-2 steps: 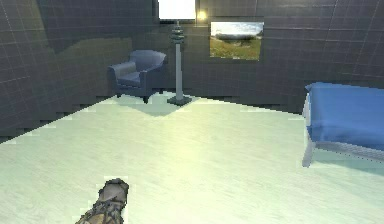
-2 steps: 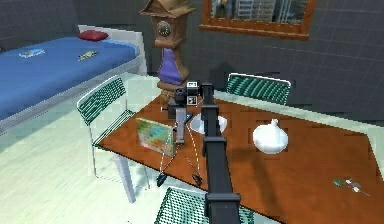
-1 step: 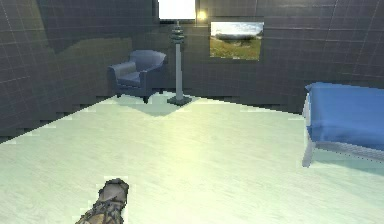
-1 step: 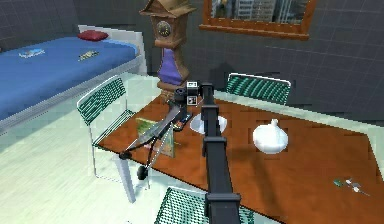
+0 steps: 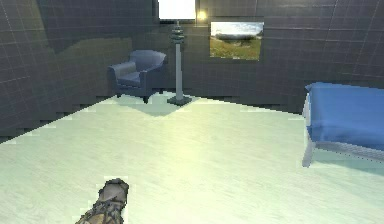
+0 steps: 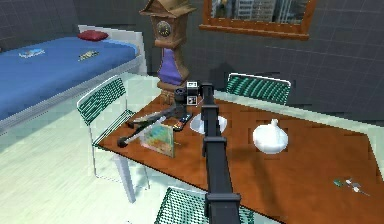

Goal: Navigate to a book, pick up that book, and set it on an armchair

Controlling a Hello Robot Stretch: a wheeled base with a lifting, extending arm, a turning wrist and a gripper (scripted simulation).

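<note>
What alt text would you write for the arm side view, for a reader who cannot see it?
The robot's dark arm reaches over a brown table, its gripper near a teal book. A white vase stands on the table, with green chairs around it and a blue bed and tall clock behind.

dim room, glowing floor lamp [image 5: 178, 40], brightly lit floor [image 5: 200, 150]

- One armchair [image 5: 138, 75]
- One floor lamp [image 5: 178, 55]
- One bed [image 5: 345, 112]
- Three green mesh chairs [image 6: 104, 103]
- One table [image 6: 320, 162]
- One tall clock [image 6: 166, 38]
- One white vase [image 6: 270, 138]
- Two wall pictures [image 5: 237, 40], though one could be a window
</note>
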